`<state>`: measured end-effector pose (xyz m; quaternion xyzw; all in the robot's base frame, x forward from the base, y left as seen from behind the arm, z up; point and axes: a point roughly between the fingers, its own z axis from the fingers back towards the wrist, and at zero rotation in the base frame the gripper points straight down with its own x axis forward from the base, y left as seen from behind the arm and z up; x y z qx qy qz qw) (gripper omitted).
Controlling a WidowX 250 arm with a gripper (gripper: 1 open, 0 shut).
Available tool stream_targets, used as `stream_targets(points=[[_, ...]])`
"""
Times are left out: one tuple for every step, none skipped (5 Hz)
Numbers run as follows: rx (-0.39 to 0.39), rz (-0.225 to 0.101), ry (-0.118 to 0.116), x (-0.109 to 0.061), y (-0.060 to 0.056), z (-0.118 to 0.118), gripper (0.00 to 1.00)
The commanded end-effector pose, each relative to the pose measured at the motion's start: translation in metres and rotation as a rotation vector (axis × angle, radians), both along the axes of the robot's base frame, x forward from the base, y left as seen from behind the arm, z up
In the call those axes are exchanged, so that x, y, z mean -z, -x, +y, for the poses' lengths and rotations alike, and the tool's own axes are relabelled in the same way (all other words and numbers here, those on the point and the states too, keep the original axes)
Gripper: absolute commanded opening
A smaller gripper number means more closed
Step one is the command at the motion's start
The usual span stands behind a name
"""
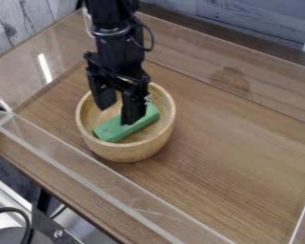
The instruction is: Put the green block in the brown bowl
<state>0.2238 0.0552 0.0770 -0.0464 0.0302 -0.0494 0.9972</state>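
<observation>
Green block (125,125) in brown bowl (162,139), below parted jaws

A: Where's the bowl?
B: brown bowl (127,122) sits on the desk (232,143), left of centre, toward the near-left corner.
A: And the block?
B: green block (125,127) lies inside the bowl, slanting from near-left up to far-right, one end up against the far-right wall.
A: Hand?
B: hand (121,102) hangs straight down over the bowl, fingers spread apart, just above the block's far part. Arm rises behind it toward the desk's far edge.
A: Rest of the desk?
B: Open surface stretches right of and in front of the bowl.
</observation>
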Motion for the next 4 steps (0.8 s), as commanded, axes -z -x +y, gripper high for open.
stream_targets(points=[[-0.001,-0.045,-0.017,-0.0077,-0.0105,0.0036,1.00],[-0.002,-0.043,-0.018,-0.0060,-0.0115,0.0036,1.00],[-0.004,-0.043,-0.019,-0.0061,-0.0125,0.0038,1.00],[-0.006,-0.045,-0.020,-0.0070,-0.0135,0.0039,1.00]])
